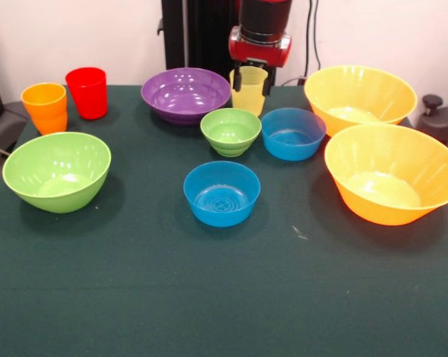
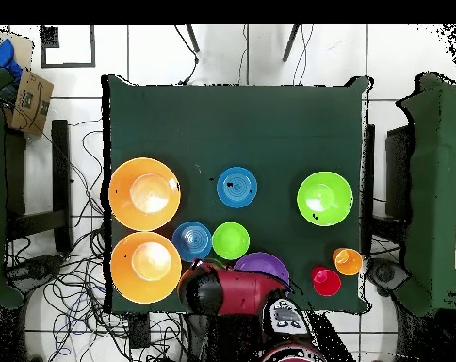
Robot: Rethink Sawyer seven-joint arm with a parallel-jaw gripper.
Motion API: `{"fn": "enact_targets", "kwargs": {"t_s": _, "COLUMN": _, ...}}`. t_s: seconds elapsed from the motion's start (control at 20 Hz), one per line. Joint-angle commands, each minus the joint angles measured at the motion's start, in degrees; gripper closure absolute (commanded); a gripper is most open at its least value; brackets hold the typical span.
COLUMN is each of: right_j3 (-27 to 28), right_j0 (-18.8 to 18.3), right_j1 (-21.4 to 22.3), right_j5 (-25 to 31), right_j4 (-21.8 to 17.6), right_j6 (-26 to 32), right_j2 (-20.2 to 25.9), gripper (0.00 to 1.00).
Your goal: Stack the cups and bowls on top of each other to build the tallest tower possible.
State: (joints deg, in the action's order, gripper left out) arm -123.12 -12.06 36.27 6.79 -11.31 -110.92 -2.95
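Note:
My gripper [image 1: 252, 80] hangs at the table's far side, open astride the rim of the pale yellow cup [image 1: 248, 97], which stands upright between the purple bowl [image 1: 185, 93] and a small blue bowl [image 1: 292, 133]. I cannot tell whether the cup's base touches the cloth. The small green bowl [image 1: 231, 131] and the other small blue bowl [image 1: 221, 193] sit in the middle. Two very large orange bowls [image 1: 360, 95] [image 1: 394, 172] are at the right. The large green bowl [image 1: 56, 170], orange cup [image 1: 45, 107] and red cup [image 1: 87, 92] are at the left. No tower stands. In the overhead view the arm [image 2: 205, 290] hides the cup.
The table has a dark green cloth [image 1: 209, 297] with its widest bare stretch along the near side. Chairs and cables ring the table in the overhead view [image 2: 43, 226]. A black knob [image 1: 432, 102] shows at the far right edge.

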Motion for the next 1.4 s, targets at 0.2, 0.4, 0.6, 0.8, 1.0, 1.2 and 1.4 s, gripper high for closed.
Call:
{"fn": "enact_targets", "kwargs": {"t_s": 0.2, "right_j3": -0.69, "right_j0": 0.63, "right_j1": 0.23, "right_j5": 2.51, "right_j4": -0.08, "right_j6": -6.06, "right_j2": 1.76, "gripper": 0.0}}
{"fn": "enact_targets", "kwargs": {"t_s": 0.4, "right_j3": -1.32, "right_j0": 0.5, "right_j1": 0.86, "right_j5": 0.23, "right_j4": -0.44, "right_j6": -6.51, "right_j2": 2.14, "gripper": 0.0}}
{"fn": "enact_targets", "kwargs": {"t_s": 0.6, "right_j3": -1.18, "right_j0": 1.39, "right_j1": 0.69, "right_j5": -0.94, "right_j4": -0.59, "right_j6": -6.97, "right_j2": 1.32, "gripper": 0.0}}
{"fn": "enact_targets", "kwargs": {"t_s": 0.8, "right_j3": -1.72, "right_j0": 1.49, "right_j1": 0.64, "right_j5": -0.98, "right_j4": -0.73, "right_j6": -6.99, "right_j2": 1.0, "gripper": 0.0}}
{"fn": "enact_targets", "kwargs": {"t_s": 1.0, "right_j3": -1.32, "right_j0": 1.39, "right_j1": 1.99, "right_j5": 2.83, "right_j4": -0.02, "right_j6": -6.02, "right_j2": 1.2, "gripper": 0.0}}
{"fn": "enact_targets", "kwargs": {"t_s": 1.2, "right_j3": -1.57, "right_j0": 1.5, "right_j1": 3.2, "right_j5": 5.05, "right_j4": 0.51, "right_j6": -5.73, "right_j2": 1.36, "gripper": 0.0}}
{"fn": "enact_targets", "kwargs": {"t_s": 1.4, "right_j3": -2.23, "right_j0": 1.71, "right_j1": 3.18, "right_j5": 5.04, "right_j4": 0.43, "right_j6": -5.98, "right_j2": 1.4, "gripper": 0.0}}
